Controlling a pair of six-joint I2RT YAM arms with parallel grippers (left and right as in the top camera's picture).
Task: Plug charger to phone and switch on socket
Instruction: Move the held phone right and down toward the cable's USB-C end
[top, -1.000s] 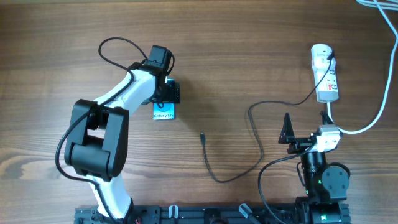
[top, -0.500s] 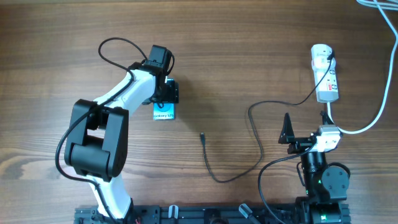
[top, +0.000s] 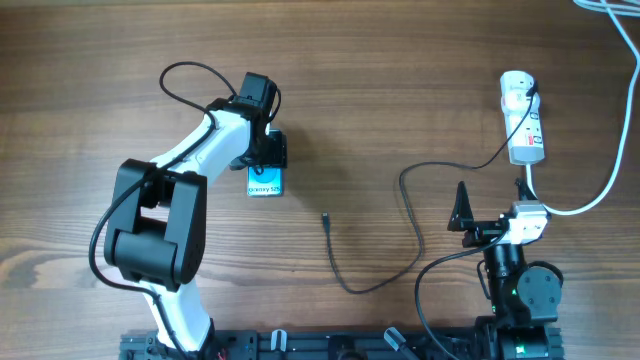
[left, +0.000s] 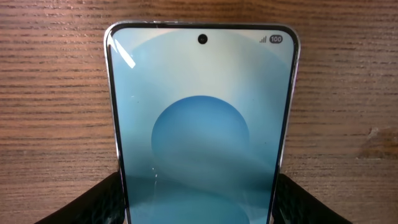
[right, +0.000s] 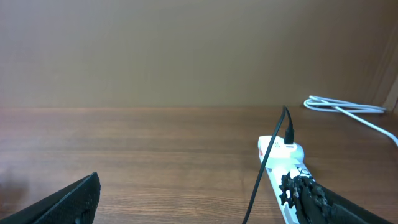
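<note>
The phone (top: 265, 183) lies flat on the table left of centre. In the left wrist view its turquoise screen (left: 199, 106) fills the middle of the frame. My left gripper (top: 268, 152) sits over the phone's far end, and its two black fingers (left: 199, 193) press on the phone's long sides. The charger, a thin black cable (top: 415, 240), runs from the socket (top: 523, 120) in a loop, and its plug tip (top: 326, 219) lies free on the table mid-way. My right gripper (top: 490, 215) is wide open and empty (right: 193, 205), just short of the socket (right: 283, 155).
A thick white cord (top: 610, 180) curves from the socket's near end up along the right edge, and it also shows in the right wrist view (right: 342, 106). Both arm bases stand at the table's front edge. A brown wall rises behind the table.
</note>
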